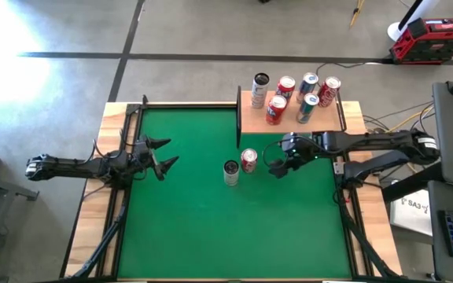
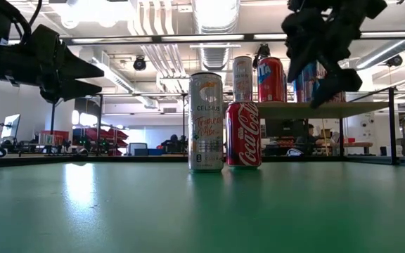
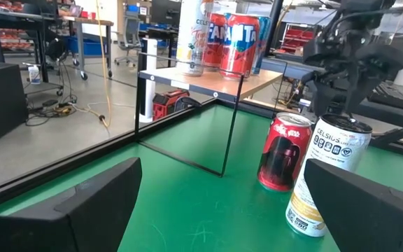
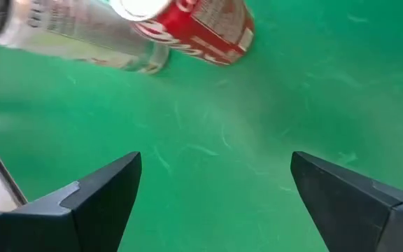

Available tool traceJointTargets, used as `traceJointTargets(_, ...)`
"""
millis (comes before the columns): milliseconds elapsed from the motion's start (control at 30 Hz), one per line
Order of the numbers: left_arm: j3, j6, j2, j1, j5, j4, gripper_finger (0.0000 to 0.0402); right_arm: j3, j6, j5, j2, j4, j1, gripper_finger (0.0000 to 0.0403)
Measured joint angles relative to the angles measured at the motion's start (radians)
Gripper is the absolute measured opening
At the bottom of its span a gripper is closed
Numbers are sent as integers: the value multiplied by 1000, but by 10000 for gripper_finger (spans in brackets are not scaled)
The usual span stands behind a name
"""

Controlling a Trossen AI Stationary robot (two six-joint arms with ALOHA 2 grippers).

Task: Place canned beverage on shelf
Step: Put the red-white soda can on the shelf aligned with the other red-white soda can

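Observation:
Two cans stand upright on the green mat (image 1: pixel 195 228): a red cola can (image 1: pixel 248 159) and, close beside it, a slim white can (image 1: pixel 231 172). The shelf (image 1: pixel 289 118), a light-wood board on thin black rails, stands at the mat's far edge with several cans on it. My right gripper (image 1: pixel 274 161) hangs open above the mat, just right of the red can and slanting down; in the right wrist view its fingers (image 4: pixel 110 192) frame bare mat, with both cans (image 4: pixel 201 24) beyond them. My left gripper (image 1: pixel 171 152) waits open and level at the mat's left side.
The shelf's black rails (image 3: pixel 229 119) rise from the mat just beyond the two cans. Cans (image 1: pixel 278 108) crowd the shelf's board. A pale wooden border (image 1: pixel 93 220) rings the mat. Bare mat spreads across the near half.

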Motion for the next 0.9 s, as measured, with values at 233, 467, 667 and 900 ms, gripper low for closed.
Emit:
traceJointTargets(233, 0, 0, 1, 0, 0, -1, 384, 104, 92, 143, 56, -122, 58, 359)
traceJointTargets(467, 0, 0, 5, 0, 0, -1, 384, 234, 130, 204, 157, -219, 116, 359)
traceJointTargets(667, 0, 0, 6, 0, 0, 0, 384, 385, 151, 214, 310, -320, 140, 359)
traceJointTargets(900, 0, 0, 7, 0, 0, 0, 384, 551, 45, 286, 483, -425, 145, 359)
